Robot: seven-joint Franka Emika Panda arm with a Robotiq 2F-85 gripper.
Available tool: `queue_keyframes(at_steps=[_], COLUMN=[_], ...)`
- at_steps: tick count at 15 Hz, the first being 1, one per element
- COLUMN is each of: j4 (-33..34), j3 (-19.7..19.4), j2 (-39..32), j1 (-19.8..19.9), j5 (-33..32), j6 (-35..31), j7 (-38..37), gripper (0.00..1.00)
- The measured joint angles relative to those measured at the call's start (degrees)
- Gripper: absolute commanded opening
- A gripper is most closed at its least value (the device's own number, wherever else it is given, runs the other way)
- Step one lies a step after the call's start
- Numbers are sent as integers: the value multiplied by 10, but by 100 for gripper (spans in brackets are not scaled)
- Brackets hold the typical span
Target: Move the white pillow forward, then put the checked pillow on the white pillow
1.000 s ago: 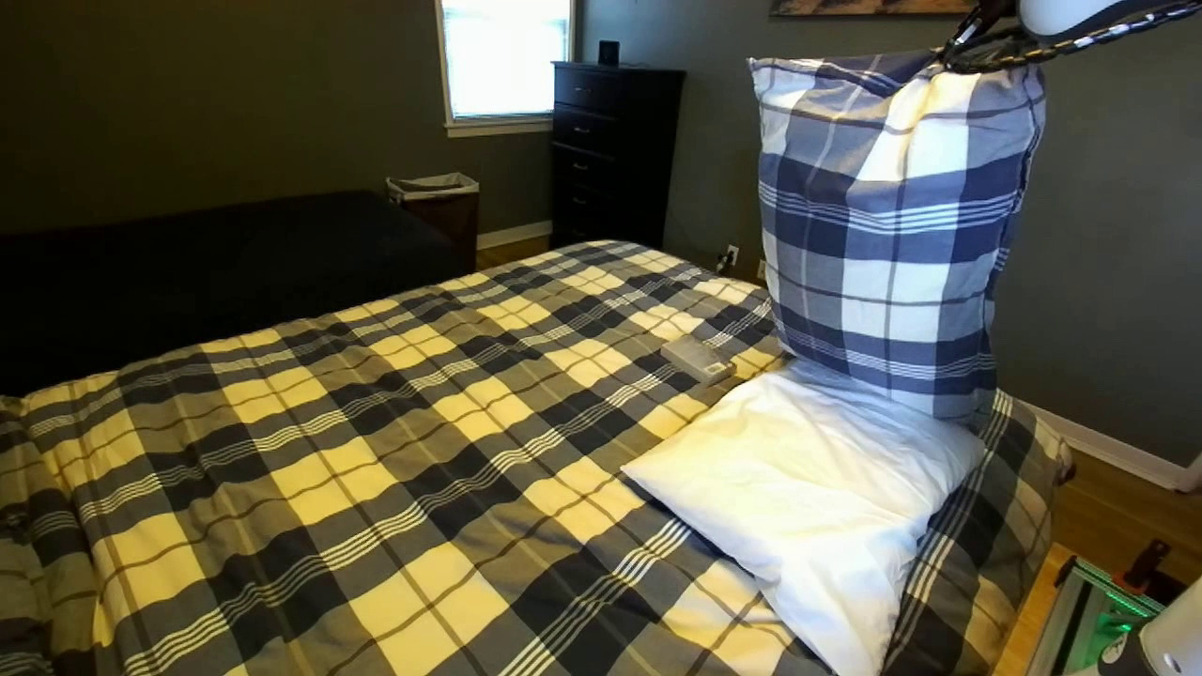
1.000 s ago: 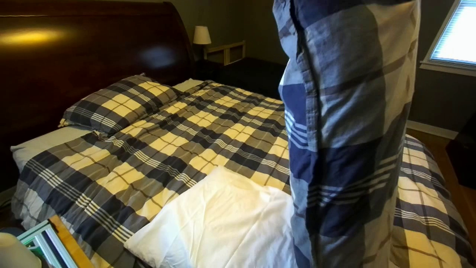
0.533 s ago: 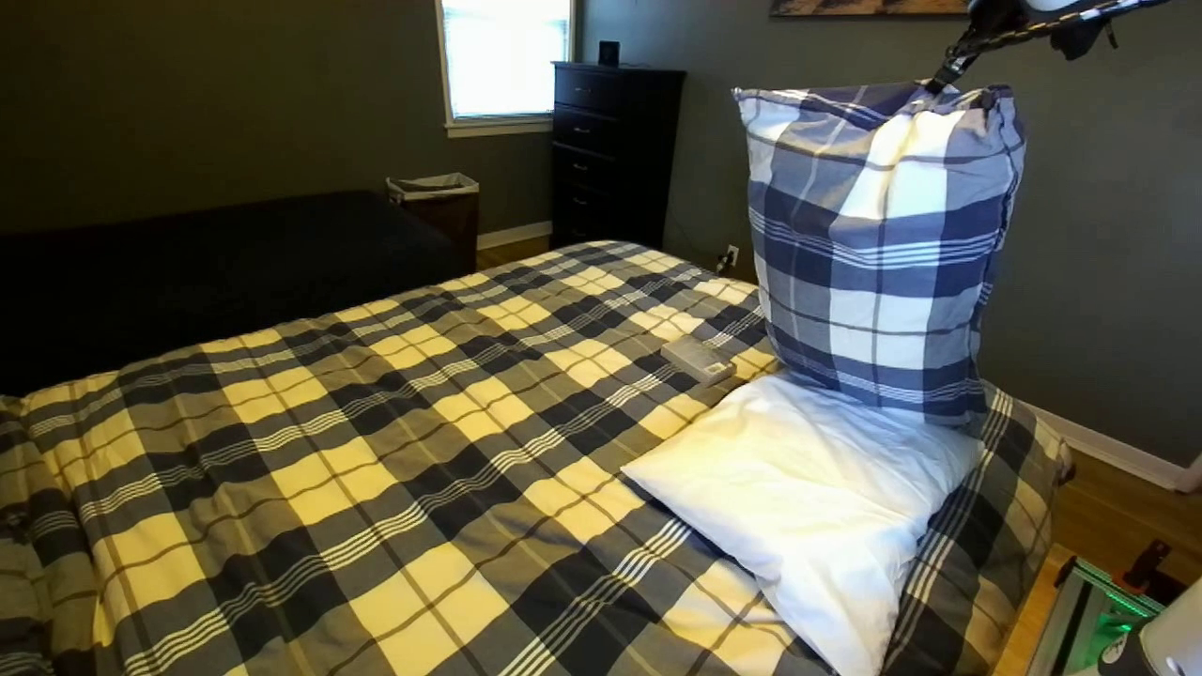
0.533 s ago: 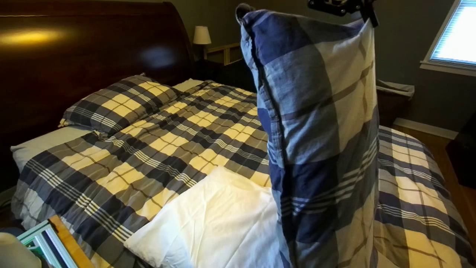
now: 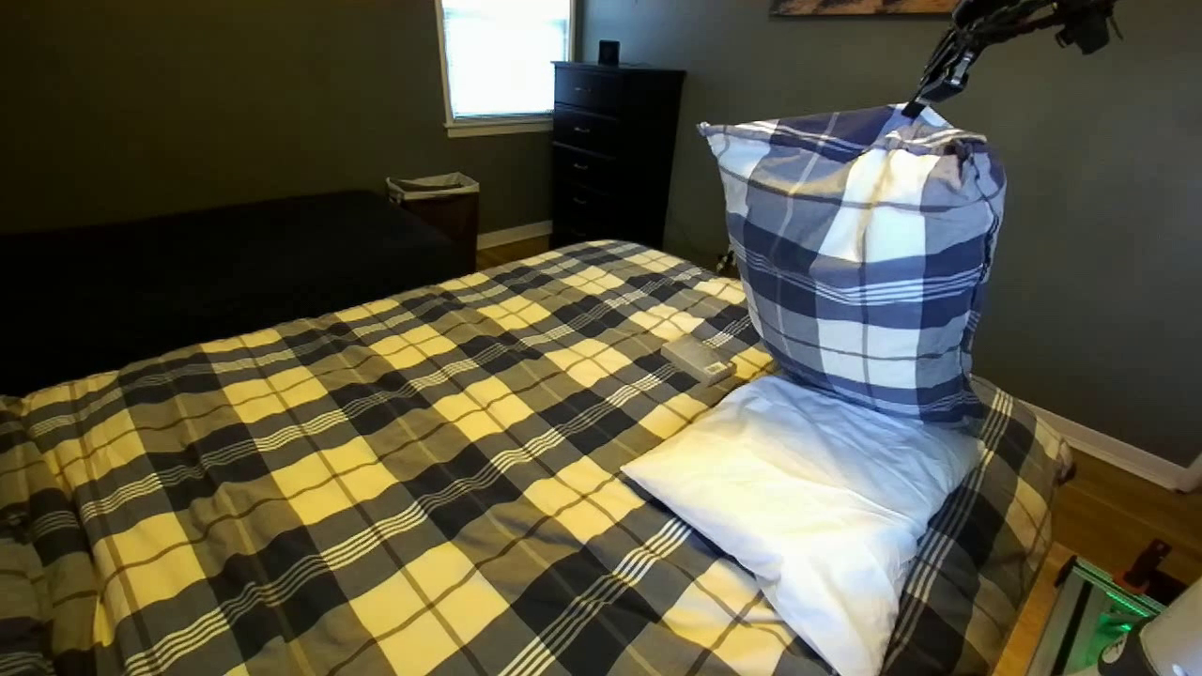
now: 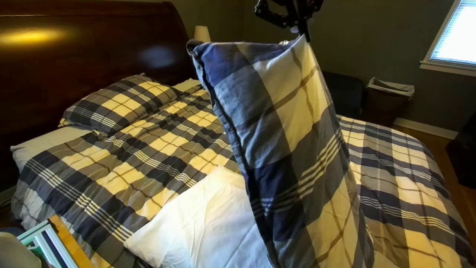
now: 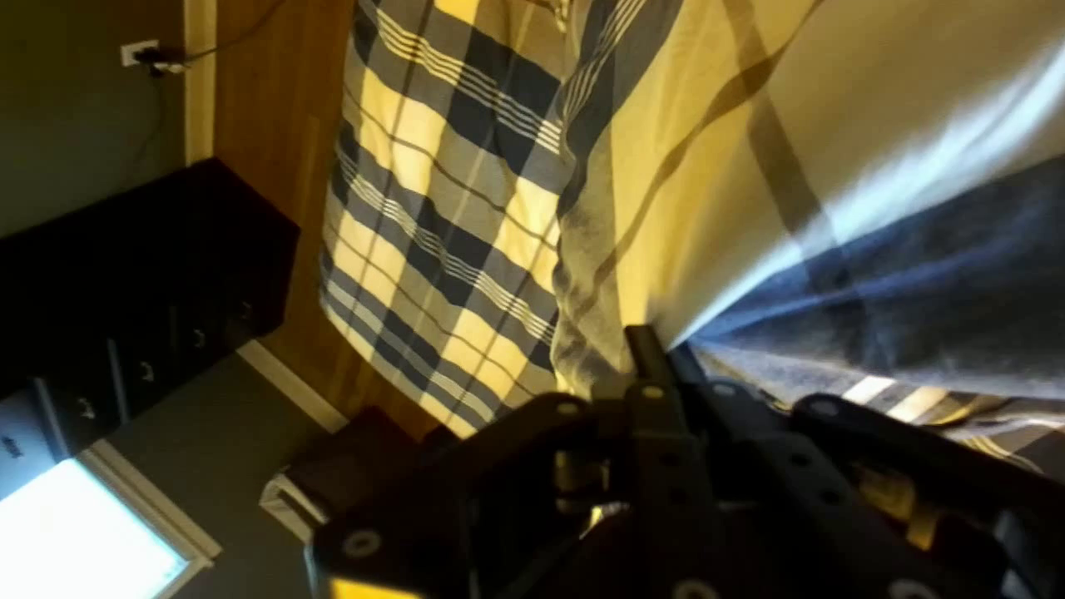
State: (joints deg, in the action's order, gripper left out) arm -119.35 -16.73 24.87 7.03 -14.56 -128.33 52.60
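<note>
Hiding white pillow (image 5: pixel 817 479) partly: checked pillow (image 5: pixel 869 272); box (image 5: pixel 695 361) nearby

In an exterior view the gripper (image 6: pixel 303 34) has come down toward eight o'clock; with it the checked pillow (image 6: pixel 290 152), nearly upright before, has tipped toward eleven o'clock (its corner now hides the base of the lamp (image 6: pixel 202 33)); past it at two o'clock, more of the bin (image 6: pixel 385 106) shows.

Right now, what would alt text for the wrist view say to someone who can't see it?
The gripper pinches the checked pillow, whose fabric fans up and to the right. Left of the pillow lie the plaid bedspread and wood floor; beyond, a dark dresser and, at lower left, a bright window appear tilted.
</note>
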Motion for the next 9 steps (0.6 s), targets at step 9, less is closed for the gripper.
queue_keyframes(at_steps=[9], j4=[-6], j3=[18], j2=[27], j1=[-35], j5=[46], j6=[191], j7=[81], gripper=[0])
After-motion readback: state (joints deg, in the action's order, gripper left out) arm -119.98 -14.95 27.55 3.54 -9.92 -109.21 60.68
